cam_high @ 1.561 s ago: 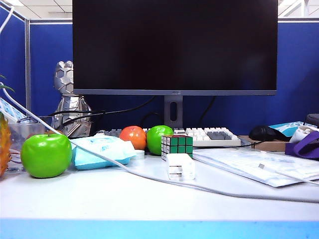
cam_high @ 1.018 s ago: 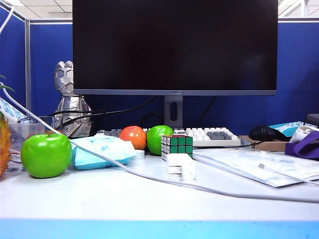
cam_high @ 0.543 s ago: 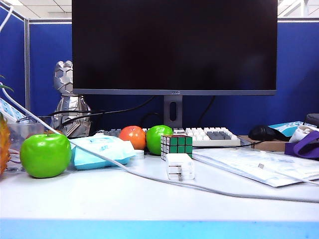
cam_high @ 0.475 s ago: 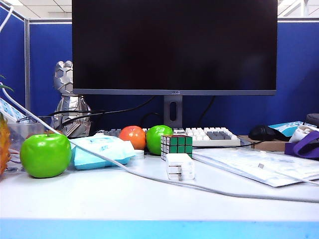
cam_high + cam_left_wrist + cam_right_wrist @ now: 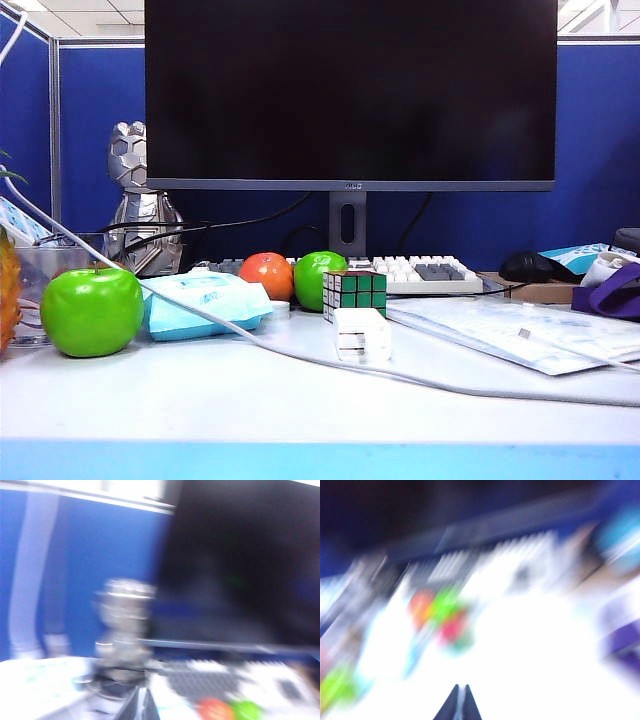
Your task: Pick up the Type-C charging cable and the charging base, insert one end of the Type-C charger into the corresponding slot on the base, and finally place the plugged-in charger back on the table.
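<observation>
The charging base [image 5: 362,334], a small white block, stands on the white table [image 5: 200,400] just in front of a green-and-white Rubik's cube [image 5: 355,293]. The Type-C charging cable [image 5: 565,346] lies thin and white on a clear plastic bag at the right, its silvery plug tip [image 5: 524,333] pointing left. Neither arm shows in the exterior view. Both wrist views are badly blurred. My left gripper [image 5: 141,700] is shut and empty, facing the figurine [image 5: 122,630] and the monitor. My right gripper [image 5: 461,692] is shut and empty above the white tabletop.
A thick white cord [image 5: 430,383] runs from the upper left across the table to the right. A green apple [image 5: 92,311], a blue wipes pack [image 5: 205,303], an orange fruit [image 5: 266,276], a second apple [image 5: 318,279], a keyboard [image 5: 420,273] and the monitor stand [image 5: 347,225] lie behind.
</observation>
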Available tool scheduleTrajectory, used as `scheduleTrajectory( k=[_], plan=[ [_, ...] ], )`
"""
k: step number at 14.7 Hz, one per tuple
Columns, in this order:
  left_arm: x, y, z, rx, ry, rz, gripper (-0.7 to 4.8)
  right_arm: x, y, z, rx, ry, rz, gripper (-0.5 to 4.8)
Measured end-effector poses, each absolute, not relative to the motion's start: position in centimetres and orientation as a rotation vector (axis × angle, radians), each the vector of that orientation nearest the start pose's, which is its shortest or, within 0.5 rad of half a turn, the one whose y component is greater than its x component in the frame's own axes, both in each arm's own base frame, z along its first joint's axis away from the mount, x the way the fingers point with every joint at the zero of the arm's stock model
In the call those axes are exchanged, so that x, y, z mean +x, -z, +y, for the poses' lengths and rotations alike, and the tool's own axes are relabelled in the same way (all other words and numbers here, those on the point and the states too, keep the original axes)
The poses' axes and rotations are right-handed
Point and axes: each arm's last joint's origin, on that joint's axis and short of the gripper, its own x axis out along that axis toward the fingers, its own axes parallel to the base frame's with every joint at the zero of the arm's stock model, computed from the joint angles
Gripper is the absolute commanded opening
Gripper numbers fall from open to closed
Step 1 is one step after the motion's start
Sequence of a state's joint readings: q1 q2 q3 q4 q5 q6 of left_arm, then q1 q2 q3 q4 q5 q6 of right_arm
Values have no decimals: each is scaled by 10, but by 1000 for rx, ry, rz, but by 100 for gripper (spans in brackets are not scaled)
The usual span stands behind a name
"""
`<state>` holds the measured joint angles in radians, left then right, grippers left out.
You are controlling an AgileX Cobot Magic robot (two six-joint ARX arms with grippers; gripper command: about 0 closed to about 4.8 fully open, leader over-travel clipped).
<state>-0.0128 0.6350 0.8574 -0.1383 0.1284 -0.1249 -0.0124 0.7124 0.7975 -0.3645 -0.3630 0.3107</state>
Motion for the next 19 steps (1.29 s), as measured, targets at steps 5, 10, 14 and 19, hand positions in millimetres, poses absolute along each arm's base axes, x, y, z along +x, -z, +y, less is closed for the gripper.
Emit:
scheduleTrajectory(
  k=[5,10,14,19],
  plan=[
    [148,-379,-11,-157,279,79,-5,206,-273,42,553,-417,864,-1],
    [147,-385,-15,-172,322,30,-5,247,-205,56,832,-164,1255,238],
    [147,-385,-15,-172,322,30,-5,252,-193,53,841,21,1259,238],
    [147,-385,-15,-172,322,30,-5,259,-196,51,1005,130,1184,238]
  ],
)
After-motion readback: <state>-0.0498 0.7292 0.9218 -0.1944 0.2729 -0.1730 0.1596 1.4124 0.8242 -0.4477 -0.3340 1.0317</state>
